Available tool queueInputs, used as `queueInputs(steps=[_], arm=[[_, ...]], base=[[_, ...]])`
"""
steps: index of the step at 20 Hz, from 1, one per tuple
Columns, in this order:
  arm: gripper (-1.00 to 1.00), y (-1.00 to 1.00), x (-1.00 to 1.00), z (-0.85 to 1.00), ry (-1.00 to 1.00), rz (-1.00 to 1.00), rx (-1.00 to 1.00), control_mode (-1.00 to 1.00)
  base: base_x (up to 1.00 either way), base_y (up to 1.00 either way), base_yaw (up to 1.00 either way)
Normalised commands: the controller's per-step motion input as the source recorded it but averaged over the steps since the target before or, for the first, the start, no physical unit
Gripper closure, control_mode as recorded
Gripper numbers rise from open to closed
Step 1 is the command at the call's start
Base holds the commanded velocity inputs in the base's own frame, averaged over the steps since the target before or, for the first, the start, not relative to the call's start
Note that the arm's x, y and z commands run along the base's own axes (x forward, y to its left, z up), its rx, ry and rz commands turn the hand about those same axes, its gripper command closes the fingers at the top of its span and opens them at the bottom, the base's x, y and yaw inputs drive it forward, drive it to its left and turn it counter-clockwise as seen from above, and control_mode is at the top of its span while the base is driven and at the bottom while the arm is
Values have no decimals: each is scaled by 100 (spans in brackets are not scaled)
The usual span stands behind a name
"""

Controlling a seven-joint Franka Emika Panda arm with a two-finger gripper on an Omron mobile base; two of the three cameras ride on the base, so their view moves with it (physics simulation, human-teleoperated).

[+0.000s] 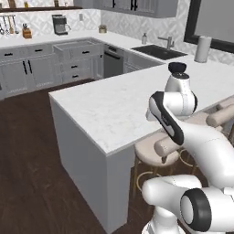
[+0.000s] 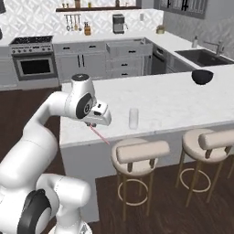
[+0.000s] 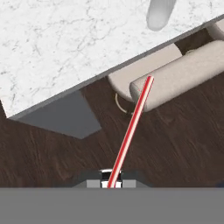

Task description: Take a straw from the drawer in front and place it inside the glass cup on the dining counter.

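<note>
While the gripper (image 2: 93, 124) hangs over the near edge of the dining counter (image 2: 173, 107), its jaws are clamped on a red-and-white striped straw (image 3: 130, 132), which slants down and away from the fingers toward the floor. In the hand view the straw runs from between the finger tips up across the dark wood floor (image 3: 175, 144), its far end lying over the padded back of a beige stool (image 3: 183, 83).

A glass cup (image 2: 133, 118) stands upright on the marble near the counter's front edge, just right of the gripper and apart from it; it looks empty, and the straw is outside it. In the hand view the cup (image 3: 159, 13) shows as a pale blurred shape at the top.

Farther right on the same slab sits a black bowl (image 2: 202, 76); what it holds cannot be made out. Across the room the drawer (image 2: 124, 47) stands pulled open under the back worktop, its inside too far off to read.
</note>
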Motion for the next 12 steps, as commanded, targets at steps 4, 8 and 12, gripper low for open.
queueInputs(steps=[4,8,12], arm=[[100,0,0,0,0,0,0,100],[100,0,0,0,0,0,0,100],[100,0,0,0,0,0,0,100]], base=[[0,-87,47],[0,-91,46],[0,-92,46]])
